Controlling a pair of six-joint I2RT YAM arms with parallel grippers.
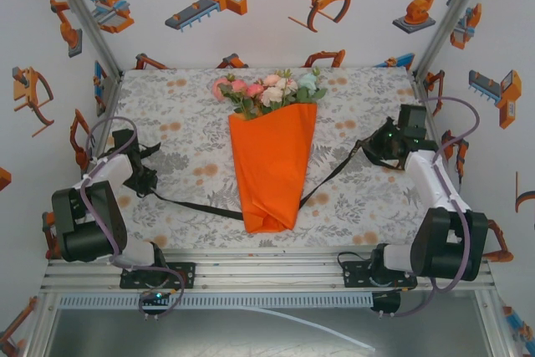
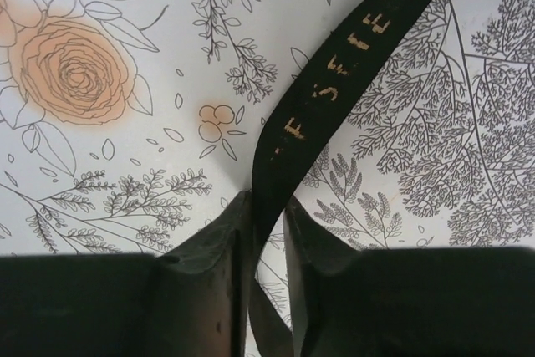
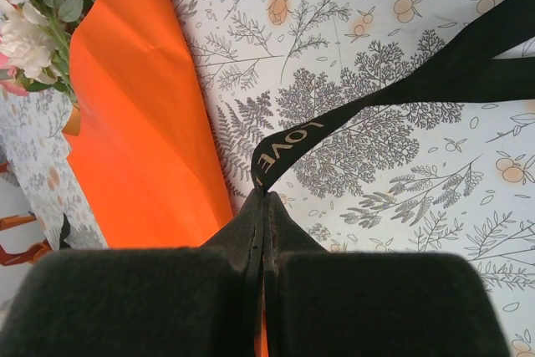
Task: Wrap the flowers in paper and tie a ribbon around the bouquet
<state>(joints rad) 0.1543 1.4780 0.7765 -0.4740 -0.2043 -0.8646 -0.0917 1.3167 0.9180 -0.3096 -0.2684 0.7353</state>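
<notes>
Right tool [image 3: 266, 200] of mine is clenched on one end of the ribbon [image 3: 288, 146]. My left tool [image 2: 267, 206] straddles the other end, but I cannot tell if it grips. The ribbon passes beneath the bouquet [image 1: 272, 165], which lies mid-worktop [image 1: 175, 114], blooms pointing away from me.

Bright, even, diffuse light and no glare. Shadows are faint, with a soft edge beside the paper [image 1: 272, 165]. Top view sharp throughout. In the wrist views the cloth [image 2: 125, 165] and ribbon [image 3: 288, 144] lettering are crisp; the near fingers [image 3: 150, 307] are dark and blurred.
</notes>
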